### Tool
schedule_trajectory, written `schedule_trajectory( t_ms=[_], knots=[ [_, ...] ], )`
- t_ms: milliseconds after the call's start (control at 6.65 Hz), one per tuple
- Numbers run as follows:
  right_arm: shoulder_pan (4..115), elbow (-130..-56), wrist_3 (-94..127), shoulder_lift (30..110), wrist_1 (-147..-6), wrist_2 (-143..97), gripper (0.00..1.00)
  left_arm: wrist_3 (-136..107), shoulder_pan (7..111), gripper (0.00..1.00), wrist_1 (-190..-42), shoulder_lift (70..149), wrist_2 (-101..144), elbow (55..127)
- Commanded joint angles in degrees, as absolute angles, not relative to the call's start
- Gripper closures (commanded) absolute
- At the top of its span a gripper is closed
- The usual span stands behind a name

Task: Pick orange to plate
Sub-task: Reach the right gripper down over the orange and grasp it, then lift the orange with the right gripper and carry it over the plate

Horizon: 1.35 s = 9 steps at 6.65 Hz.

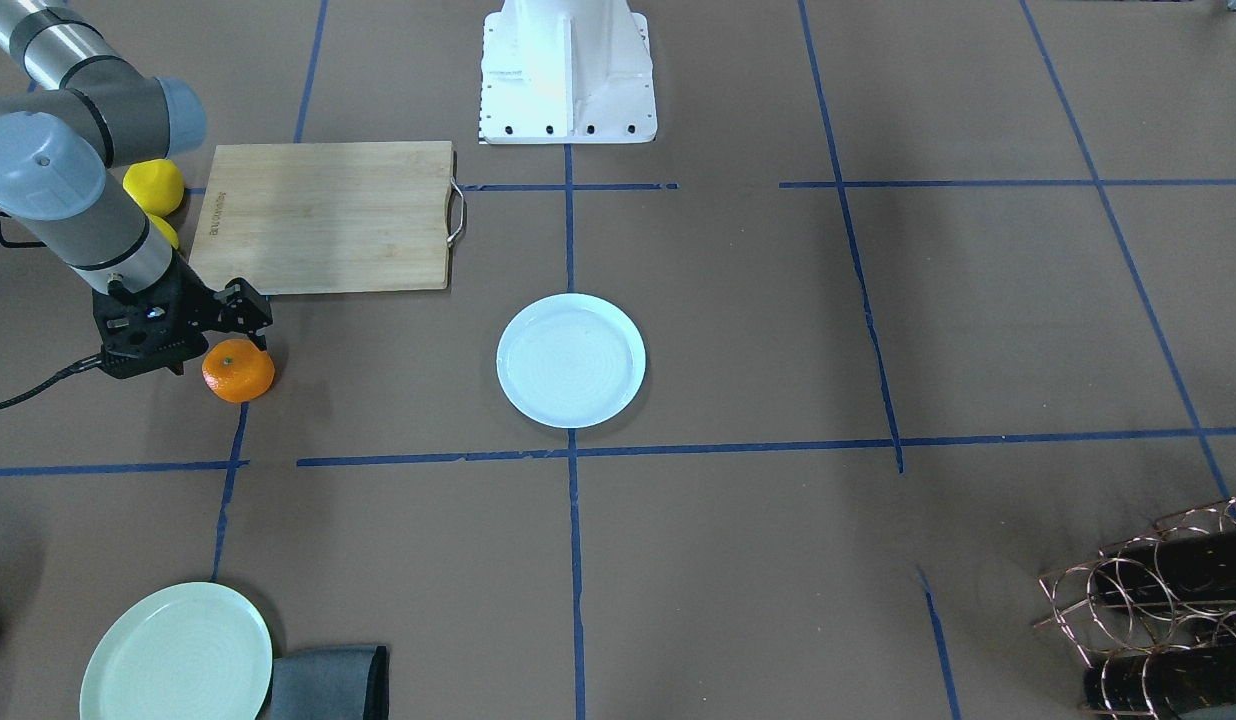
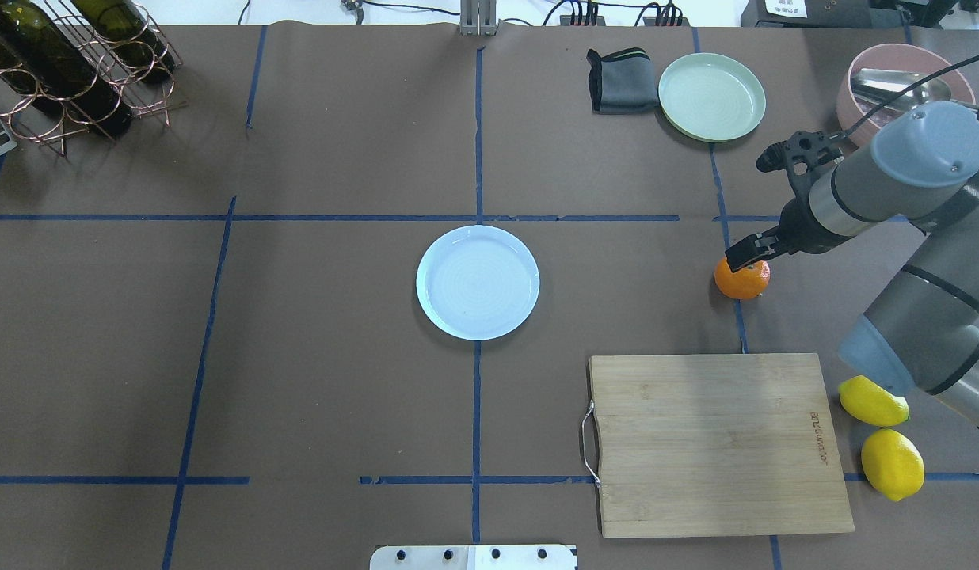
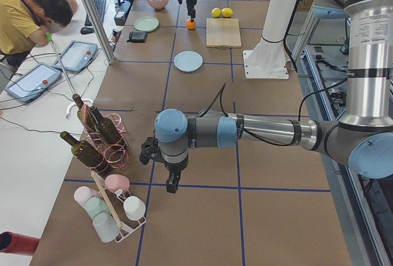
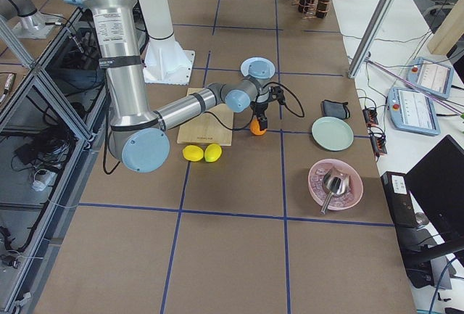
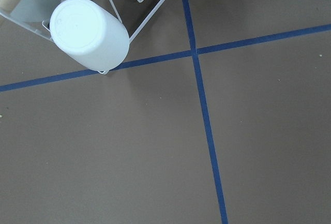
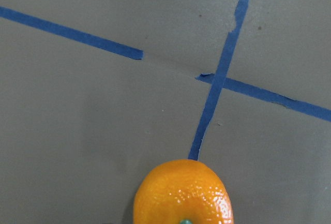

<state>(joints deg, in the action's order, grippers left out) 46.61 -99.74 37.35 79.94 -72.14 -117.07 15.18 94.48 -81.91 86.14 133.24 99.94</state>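
At the left end of the bench, the left pincer hangs beside a rack of cups. Only the side camera catches it, so I cannot tell whether it is released or clenched. It plays no part in this step.

In the overhead view, the bottle rack sits at the far left corner. The plate lies bare at the middle of the bench. Well to its right, the orange rests on the bench on a blue tape line, just beyond the far edge of the cutting board.

The right pincer hovers directly over the fruit. One finger shows at the orange's left flank and the other is hidden behind the wrist. The jaws look released and spread around the fruit, not yet gripping it. Two lemons lie nearer and further right, out of the way.

The step in hand appears to be the grasp itself. Next, the jaws probably need to settle low enough to catch the orange at its widest part and close evenly, since a round fruit could roll away. A lift and a leftward carry to the plate would follow.
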Motion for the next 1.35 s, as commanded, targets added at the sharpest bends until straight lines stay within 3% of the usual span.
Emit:
schedule_trajectory(
  t_ms=[0,301,451,602,752,903,1204],
  knots=[
    [44.5,-97.3,37.4,79.6,-71.9,-115.4,0.0,15.2,94.5,0.0,-81.9,86.2,133.2,100.0],
    [43.5,-95.0,36.9,78.0,-71.9,-114.2,0.0,15.2,94.5,0.0,-82.0,86.3,133.2,100.0],
    [43.6,-95.2,37.1,77.3,-71.9,-114.2,0.34,15.2,94.5,0.0,-82.0,86.3,133.2,100.0],
    [43.6,-95.3,37.2,77.2,-71.9,-114.2,0.74,15.2,94.5,0.0,-82.0,86.3,133.2,100.0],
    [43.6,-96.8,37.4,76.1,-72.2,-114.2,0.89,15.2,94.5,0.0,-82.0,86.4,133.2,100.0],
    [43.5,-97.1,40.1,73.2,-72.8,-114.3,0.89,15.2,94.6,0.0,-82.0,86.4,133.2,100.1],
    [39.0,-94.8,53.4,58.8,-81.8,-113.4,0.84,15.2,94.6,0.0,-82.0,86.4,133.2,100.3]
  ],
)
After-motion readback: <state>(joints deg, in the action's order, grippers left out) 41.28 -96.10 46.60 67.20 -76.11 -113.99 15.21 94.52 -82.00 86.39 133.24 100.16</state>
